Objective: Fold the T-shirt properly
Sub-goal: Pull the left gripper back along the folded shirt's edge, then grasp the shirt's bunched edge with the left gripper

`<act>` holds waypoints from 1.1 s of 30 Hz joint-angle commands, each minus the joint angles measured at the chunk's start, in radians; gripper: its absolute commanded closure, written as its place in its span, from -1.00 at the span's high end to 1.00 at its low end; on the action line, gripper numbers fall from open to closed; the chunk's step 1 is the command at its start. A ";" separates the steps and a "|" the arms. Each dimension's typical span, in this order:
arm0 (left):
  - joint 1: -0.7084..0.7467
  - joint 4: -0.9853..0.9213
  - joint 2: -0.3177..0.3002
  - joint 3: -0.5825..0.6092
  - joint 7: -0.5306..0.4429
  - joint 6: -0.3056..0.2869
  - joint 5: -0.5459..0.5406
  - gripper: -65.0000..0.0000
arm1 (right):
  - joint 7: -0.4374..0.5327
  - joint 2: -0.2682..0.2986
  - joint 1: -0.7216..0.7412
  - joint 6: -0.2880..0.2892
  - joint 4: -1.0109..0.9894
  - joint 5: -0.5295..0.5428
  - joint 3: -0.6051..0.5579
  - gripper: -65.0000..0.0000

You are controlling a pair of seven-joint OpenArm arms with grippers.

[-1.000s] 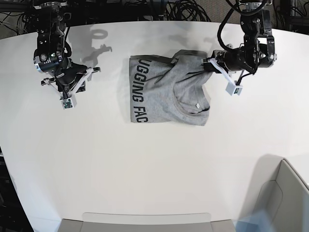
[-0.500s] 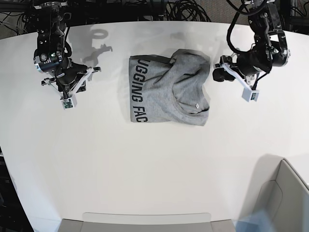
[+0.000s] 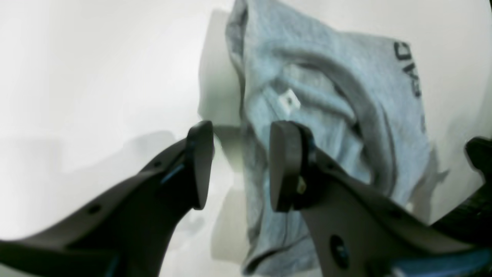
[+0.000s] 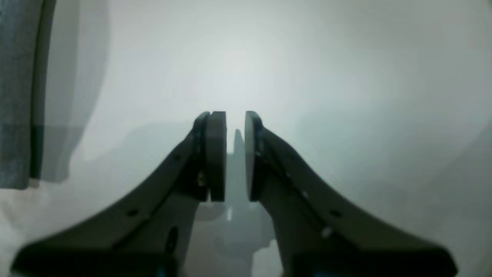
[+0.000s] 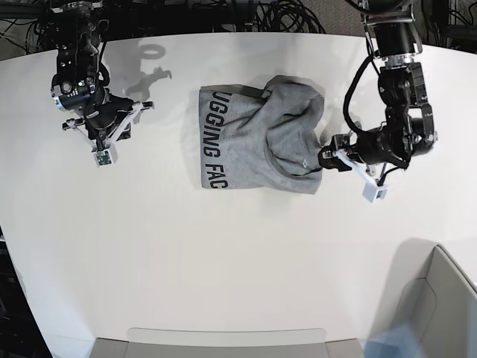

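The heather-grey T-shirt lies partly folded and rumpled in the middle of the white table, with black lettering along its left edge and the collar with its white tag facing up. My left gripper is open and raised above the shirt's right edge. In the left wrist view the left gripper straddles that edge of the T-shirt, with the jaws apart and not closed on the cloth. My right gripper hovers over bare table far to the left. In the right wrist view the right gripper is empty, its pads a narrow gap apart.
A grey bin stands at the front right corner and a grey tray at the front edge. Cables hang behind the table's far edge. The shirt's left edge shows at the side of the right wrist view.
My left gripper let go of the shirt's upper right part, swung out to the right, then came toward the front to the shirt's lower right edge. The right arm stayed still.
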 commanded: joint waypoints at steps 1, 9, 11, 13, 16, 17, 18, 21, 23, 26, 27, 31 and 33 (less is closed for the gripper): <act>-0.020 0.016 -0.011 -0.003 -0.005 0.001 -0.024 -0.26 | 0.016 0.008 0.010 0.005 0.018 0.003 0.005 -0.75; -0.020 -0.003 -0.009 0.000 -0.005 0.001 -0.021 -0.26 | 0.016 0.005 0.016 0.005 0.016 0.003 0.005 -0.75; -0.020 -0.034 -0.009 0.000 -0.015 0.001 -0.025 -0.26 | 0.016 0.005 0.017 0.005 0.016 0.003 0.005 -0.75; -0.023 -0.064 -0.009 0.003 -0.029 0.001 -0.025 -0.26 | 0.016 0.007 0.017 0.005 0.016 0.003 0.005 -0.75; -0.058 -0.098 -0.012 0.075 -0.048 -0.001 -0.024 -0.26 | 0.016 0.007 0.017 0.005 0.016 0.003 0.005 -0.75; -0.066 -0.107 -0.012 0.088 -0.051 -0.001 -0.022 -0.26 | 0.016 0.008 0.017 0.005 0.016 0.003 0.005 -0.75; -0.070 -0.113 -0.012 0.098 -0.057 -0.001 -0.022 -0.26 | 0.016 0.008 0.017 0.005 0.016 0.003 0.005 -0.75; -0.069 -0.116 -0.012 0.109 -0.084 -0.001 -0.024 -0.26 | 0.016 0.008 0.017 0.005 0.016 0.003 0.005 -0.75; -0.069 -0.116 -0.012 0.106 -0.086 -0.001 -0.024 -0.26 | 0.016 0.008 0.017 0.005 0.016 0.003 0.005 -0.75; -0.069 -0.116 -0.014 0.104 -0.086 -0.001 -0.024 -0.26 | 0.016 0.010 0.017 0.005 0.013 0.003 0.012 -0.75; -0.069 -0.116 -0.014 0.104 -0.086 -0.001 -0.024 -0.26 | 0.016 0.010 0.017 0.005 0.013 0.003 0.012 -0.75; -0.069 -0.115 -0.014 0.103 -0.086 -0.001 -0.024 -0.27 | 0.016 0.010 0.019 0.005 0.013 0.003 0.006 -0.75; -0.070 -0.112 -0.014 0.103 -0.088 -0.001 -0.024 -0.27 | 0.016 0.010 0.022 0.005 0.013 0.003 0.006 -0.75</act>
